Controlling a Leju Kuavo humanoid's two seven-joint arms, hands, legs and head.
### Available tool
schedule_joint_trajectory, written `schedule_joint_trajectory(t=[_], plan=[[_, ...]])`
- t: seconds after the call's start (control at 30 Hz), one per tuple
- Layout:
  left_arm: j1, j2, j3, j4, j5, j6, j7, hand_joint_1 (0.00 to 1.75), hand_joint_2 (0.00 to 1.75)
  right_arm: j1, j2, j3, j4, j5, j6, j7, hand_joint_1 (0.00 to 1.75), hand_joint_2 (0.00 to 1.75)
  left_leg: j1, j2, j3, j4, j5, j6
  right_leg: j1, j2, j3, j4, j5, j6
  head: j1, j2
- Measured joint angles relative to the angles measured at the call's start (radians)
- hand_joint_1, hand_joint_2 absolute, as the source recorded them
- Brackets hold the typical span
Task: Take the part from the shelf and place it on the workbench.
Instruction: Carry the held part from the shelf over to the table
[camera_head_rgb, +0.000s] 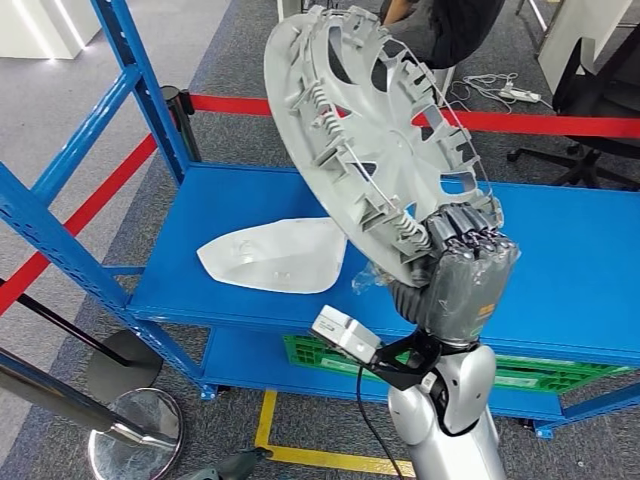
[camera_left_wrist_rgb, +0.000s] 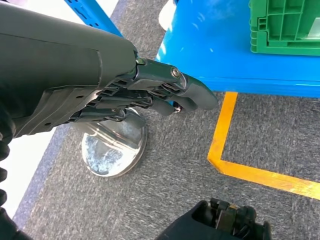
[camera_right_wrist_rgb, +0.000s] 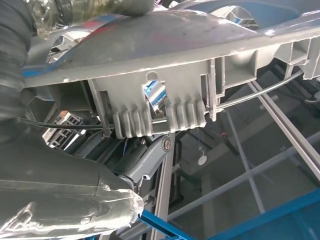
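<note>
your right robot hand (camera_head_rgb: 464, 262) grips the grey wheel cover (camera_head_rgb: 370, 140) by its rim, lifted clear of the blue shelf (camera_head_rgb: 573, 270) for carrying; left robot hand (camera_left_wrist_rgb: 151, 95) holds nothing, fingers loosely extended.

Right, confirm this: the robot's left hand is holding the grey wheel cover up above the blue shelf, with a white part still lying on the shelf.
Wrong on one point: it is the right hand, not the left, whose fingers grip the grey wheel cover by its rim, as the head view shows. The left hand holds nothing. The cover is above the blue shelf, and the white part lies there.
</note>
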Motion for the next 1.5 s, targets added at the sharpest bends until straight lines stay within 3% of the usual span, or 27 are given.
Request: schedule_joint_trajectory(t=[0.3, 0.67, 1.2, 1.4, 1.5], plan=[[0.0, 0.0, -0.018, 0.0, 0.0, 0.0, 0.001, 0.0, 1.75, 0.008, 0.0, -0.019, 0.017, -0.162, 0.0, -0.049, 1.75, 1.75, 0.0, 0.0, 0.0, 0.0, 0.0, 0.0, 0.0, 0.0, 0.0, 0.0, 0.0, 0.0, 0.0, 0.0], [0.0, 0.0, -0.029, 0.0, 0.0, -0.002, 0.003, 0.0, 1.75, 0.014, 0.0, -0.025, 0.016, -0.067, -0.001, -0.02, 1.75, 1.75, 0.0, 0.0, 0.0, 0.0, 0.0, 0.0, 0.0, 0.0, 0.0, 0.0, 0.0, 0.0, 0.0, 0.0], [-0.001, 0.0, -0.045, 0.0, 0.0, -0.012, 0.004, 0.0, 1.75, 0.014, 0.0, -0.025, 0.019, -0.113, -0.001, -0.055, 1.75, 1.75, -0.001, 0.0, 0.0, 0.001, 0.0, 0.0, -0.001, 0.0, 0.0, -0.001, 0.0, 0.0, 0.0, 0.0], [-0.002, 0.001, -0.064, 0.0, 0.0, -0.02, 0.004, 0.0, 1.75, 0.014, 0.0, -0.027, 0.019, -0.132, -0.001, -0.064, 1.75, 1.75, -0.005, 0.0, -0.003, 0.008, -0.003, 0.006, -0.006, 0.0, 0.001, -0.005, 0.004, 0.005, 0.0, 0.0], [-0.003, 0.0, -0.07, 0.0, 0.0, -0.024, 0.006, 0.0, 1.75, 0.013, 0.0, -0.027, 0.02, -0.137, -0.001, -0.061, 1.75, 1.75, -0.002, 0.001, 0.002, -0.007, 0.005, 0.019, -0.008, -0.001, -0.003, -0.005, 0.0, 0.013, 0.0, 0.0]])
